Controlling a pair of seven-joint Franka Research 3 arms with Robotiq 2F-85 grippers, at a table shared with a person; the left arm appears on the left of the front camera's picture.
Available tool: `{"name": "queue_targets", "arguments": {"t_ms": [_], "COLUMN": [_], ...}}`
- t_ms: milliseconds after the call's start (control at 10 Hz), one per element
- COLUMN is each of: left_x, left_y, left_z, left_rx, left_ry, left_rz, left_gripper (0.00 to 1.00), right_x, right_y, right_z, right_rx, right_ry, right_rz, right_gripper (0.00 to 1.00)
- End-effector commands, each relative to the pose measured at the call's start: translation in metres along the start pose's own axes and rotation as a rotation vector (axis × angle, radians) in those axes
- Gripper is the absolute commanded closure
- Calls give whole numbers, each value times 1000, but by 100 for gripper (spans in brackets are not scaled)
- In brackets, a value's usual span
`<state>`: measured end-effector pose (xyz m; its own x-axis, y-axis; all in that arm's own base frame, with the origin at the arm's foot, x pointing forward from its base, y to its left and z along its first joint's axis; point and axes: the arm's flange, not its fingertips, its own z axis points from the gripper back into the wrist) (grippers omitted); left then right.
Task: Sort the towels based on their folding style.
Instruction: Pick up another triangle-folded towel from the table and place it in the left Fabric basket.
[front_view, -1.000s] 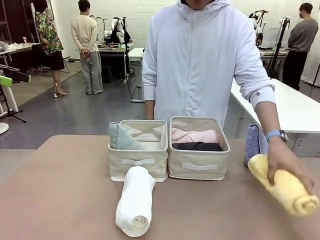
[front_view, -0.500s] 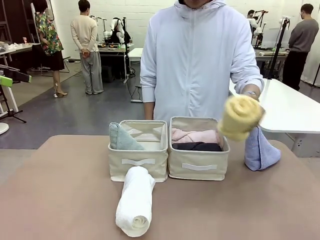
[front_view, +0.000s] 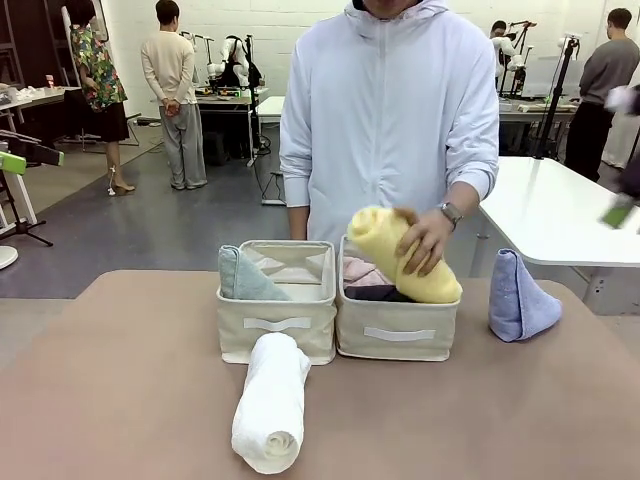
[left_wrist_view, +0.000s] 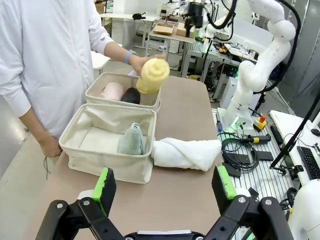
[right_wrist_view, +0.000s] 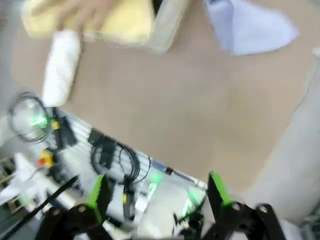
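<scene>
The brown tabletop carries everything, and a person in a pale jacket stands behind the right basket. The left basket touches that basket's left side. A rolled white towel lies on the tabletop, in front and to the left of the right basket. The person's hand grips a rolled yellow towel over the right basket, its lower end at the rim. A blue cone towel stands just right of the right basket. A pale green towel leans in the left neighbour. Inside the right basket lie the pink towel and dark grey towel. The left gripper hangs well to the left of the left basket, jaws wide and empty. The right gripper, though blurred, has its jaws spread wide, holding nothing.
</scene>
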<state>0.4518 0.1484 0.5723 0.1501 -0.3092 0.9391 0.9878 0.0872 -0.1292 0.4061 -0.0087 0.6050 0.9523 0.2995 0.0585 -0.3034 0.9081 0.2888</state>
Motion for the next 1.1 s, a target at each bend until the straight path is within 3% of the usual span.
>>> {"name": "queue_targets", "arguments": {"t_ms": [0,200,300,400,1000], "left_x": [1,1,1,1,1], "left_y": [0,0,0,0,0], "left_z": [2,2,2,2,2], "left_rx": [-3,-3,-3,-3,-3], "left_ry": [-1,-1,-1,-1,-1], "left_rz": [-14,-14,-14,-14,-14], "left_gripper": [0,0,0,0,0], "right_x": [33,36,17,50,48], "right_y": [4,4,8,0,-3], "right_z": [-11,-9,-1,-30,-29], "right_rx": [-80,-67,33,-66,-39], "right_ry": [86,38,19,59,65], "right_rz": [-96,-121,-33,-104,-96], "right_gripper": [0,0,0,0,0]}}
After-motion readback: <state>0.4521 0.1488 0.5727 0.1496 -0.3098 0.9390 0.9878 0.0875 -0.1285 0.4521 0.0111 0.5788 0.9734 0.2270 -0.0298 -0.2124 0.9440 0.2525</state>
